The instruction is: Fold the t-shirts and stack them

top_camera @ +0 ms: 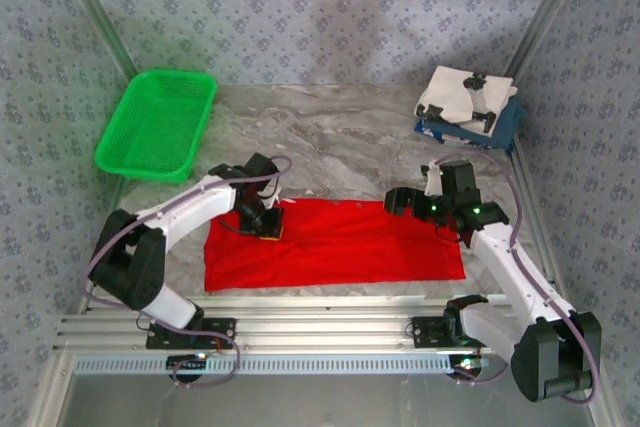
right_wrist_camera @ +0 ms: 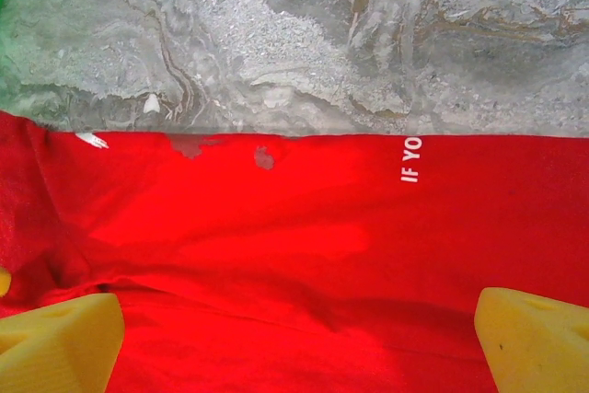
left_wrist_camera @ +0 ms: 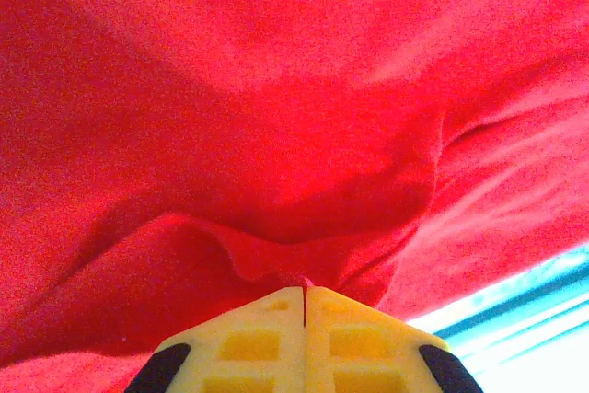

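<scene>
The red t-shirt [top_camera: 335, 244] lies flat as a wide rectangle on the marble table near the arms. My left gripper [top_camera: 268, 228] grips it at its upper-left edge. In the left wrist view the yellow jaws of the left gripper [left_wrist_camera: 306, 292] are shut, with a small fold of the red t-shirt [left_wrist_camera: 276, 135] pinched at their tips. My right gripper [top_camera: 412, 203] hovers over the shirt's upper-right edge. In the right wrist view that right gripper [right_wrist_camera: 294, 342] stands wide open above the red t-shirt [right_wrist_camera: 276, 227], whose white lettering [right_wrist_camera: 410, 159] lies near the cloth's far edge.
A stack of folded white and dark blue t-shirts [top_camera: 468, 107] sits at the back right corner. A green plastic basket [top_camera: 157, 125] stands at the back left. Bare marble table [top_camera: 340, 142] lies beyond the red shirt. Patterned walls enclose the table.
</scene>
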